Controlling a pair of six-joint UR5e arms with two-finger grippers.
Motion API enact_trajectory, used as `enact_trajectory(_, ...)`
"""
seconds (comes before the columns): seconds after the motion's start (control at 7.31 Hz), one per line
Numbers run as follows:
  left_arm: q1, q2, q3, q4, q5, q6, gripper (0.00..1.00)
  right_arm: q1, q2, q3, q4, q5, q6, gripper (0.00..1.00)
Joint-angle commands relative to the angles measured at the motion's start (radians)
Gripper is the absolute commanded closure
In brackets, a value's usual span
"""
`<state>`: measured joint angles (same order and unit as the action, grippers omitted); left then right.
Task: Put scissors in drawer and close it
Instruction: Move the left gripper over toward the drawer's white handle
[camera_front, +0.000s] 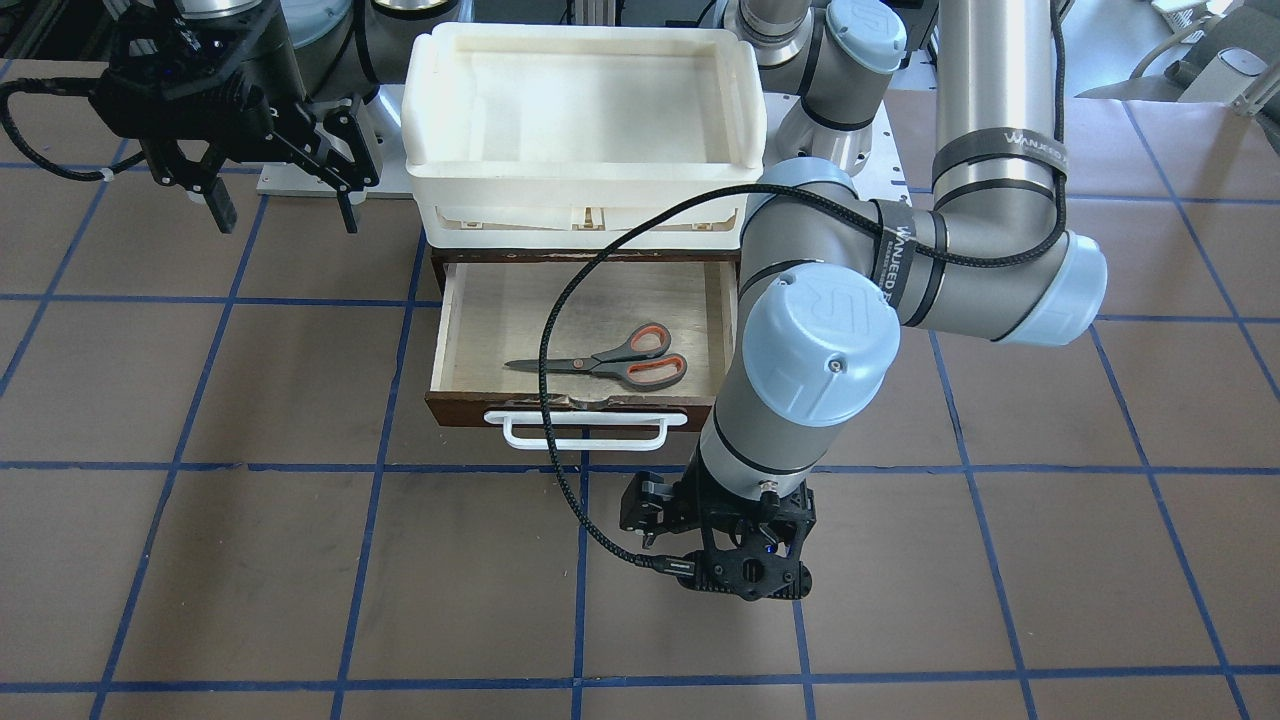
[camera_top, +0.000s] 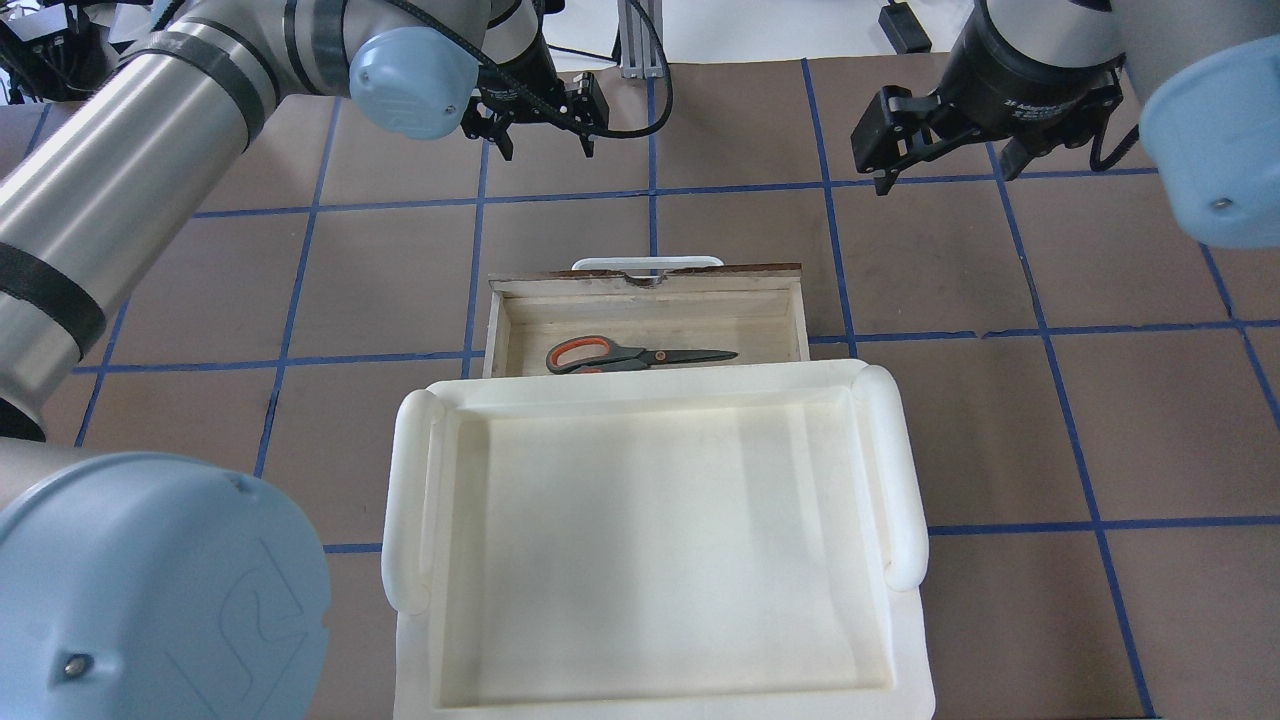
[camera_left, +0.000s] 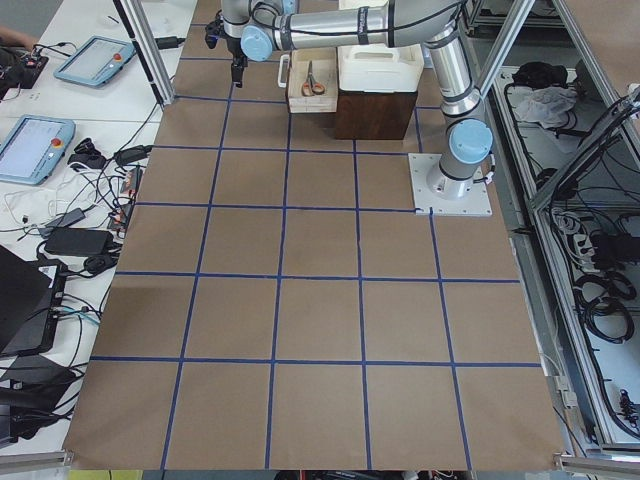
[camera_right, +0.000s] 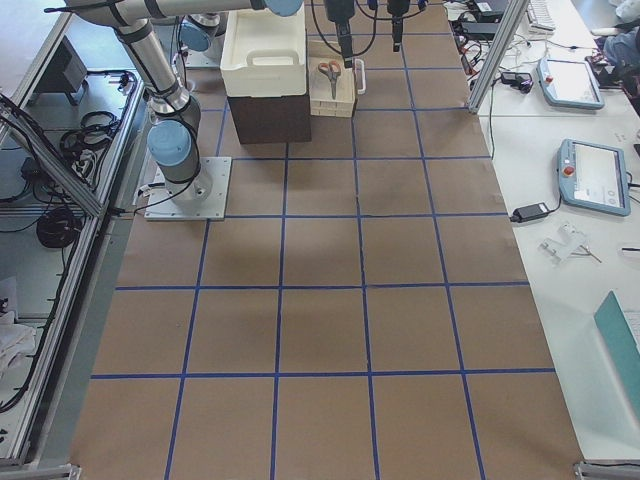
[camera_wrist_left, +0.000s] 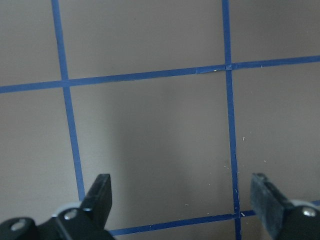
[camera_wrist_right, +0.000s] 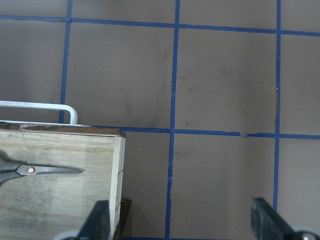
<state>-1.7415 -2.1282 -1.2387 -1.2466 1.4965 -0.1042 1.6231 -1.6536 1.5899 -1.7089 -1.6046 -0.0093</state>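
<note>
The scissors (camera_front: 610, 360), with dark grey handles lined orange-red, lie flat inside the open drawer (camera_front: 500, 320), blades along its width. They also show in the overhead view (camera_top: 630, 355). The drawer's white bar handle (camera_front: 585, 430) faces away from the robot. My left gripper (camera_top: 545, 150) is open and empty over bare table beyond the handle; the left wrist view shows its spread fingers (camera_wrist_left: 102, 195). My right gripper (camera_front: 285, 215) is open and empty, hovering beside the drawer's side; the right wrist view shows the drawer corner (camera_wrist_right: 75, 200) and the blade tip (camera_wrist_right: 45, 170).
A white plastic tray (camera_top: 650, 380) sits on top of the dark-brown cabinet and covers the drawer's rear part. The left arm's cable (camera_front: 545, 400) hangs across the drawer's front. The brown table has blue grid lines (camera_front: 380, 470).
</note>
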Motion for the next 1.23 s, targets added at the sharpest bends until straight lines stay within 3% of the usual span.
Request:
enact_trajectory(0.0,-0.006,-0.05,0.002,-0.021,-0.025,-0.032,0.0,0.0,0.0,0.002,0.0,0.0,0.002,0.0)
enact_trajectory(0.55,-0.044,-0.093,0.002,-0.186,-0.044,-0.058,0.0,0.0,0.0,0.005,0.002,0.002,0.009,0.0)
enact_trajectory(0.82,-0.036,-0.084,0.002,-0.276,-0.102,-0.058,0.0,0.0,0.0,0.005,0.0,0.0,0.003,0.0)
enact_trajectory(1.09,-0.039,-0.084,0.001,-0.29,-0.104,-0.057,0.0,0.001,0.0,0.004,0.0,0.002,0.002,0.0)
